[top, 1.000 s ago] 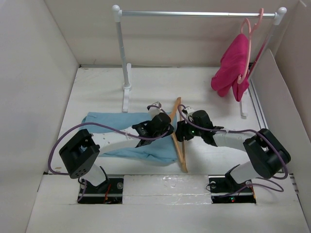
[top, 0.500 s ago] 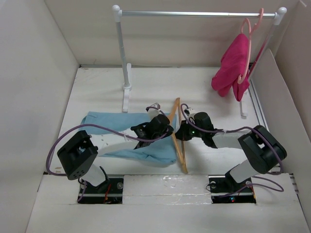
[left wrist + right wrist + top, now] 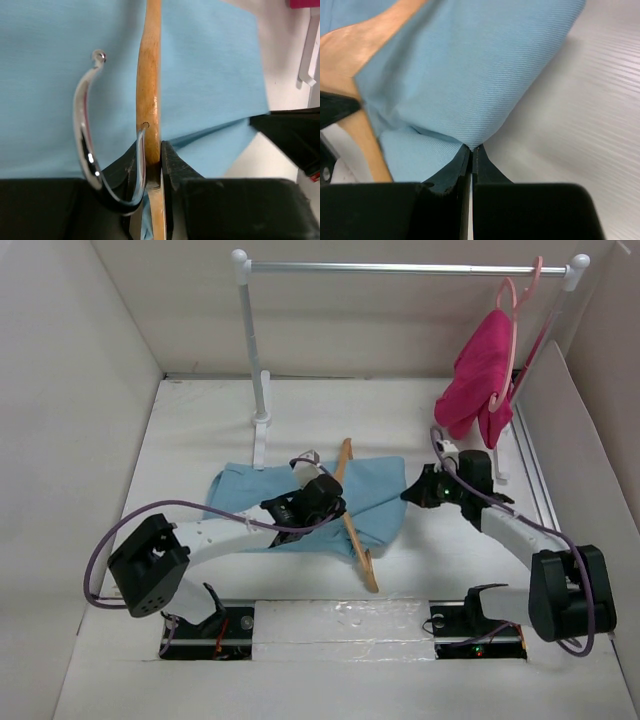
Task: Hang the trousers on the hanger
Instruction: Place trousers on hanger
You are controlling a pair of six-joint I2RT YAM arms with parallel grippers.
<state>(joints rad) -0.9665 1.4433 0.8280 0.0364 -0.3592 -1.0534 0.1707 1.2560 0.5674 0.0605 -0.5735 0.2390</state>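
**Desk:** Where are the trousers (image 3: 375, 490)?

**Photographer:** Spread to both sides of the hanger (image 3: 357, 548). I can't tell whether they're threaded through it. The right gripper (image 3: 471, 148) pinches a fold just right of the hanger, and the left gripper (image 3: 152, 155) clamps the hanger's wood beside its hook (image 3: 86, 135).

**Desk:** Handling?

**Photographer:** Soft, light, likely to slide on wood. Best gripped at an edge fold.

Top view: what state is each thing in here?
trousers: spread on table, corner pinched.
hanger: lying across trousers, clamped.
left gripper: shut on hanger.
right gripper: shut on trousers.
pink garment: hanging on pink hanger from rail.
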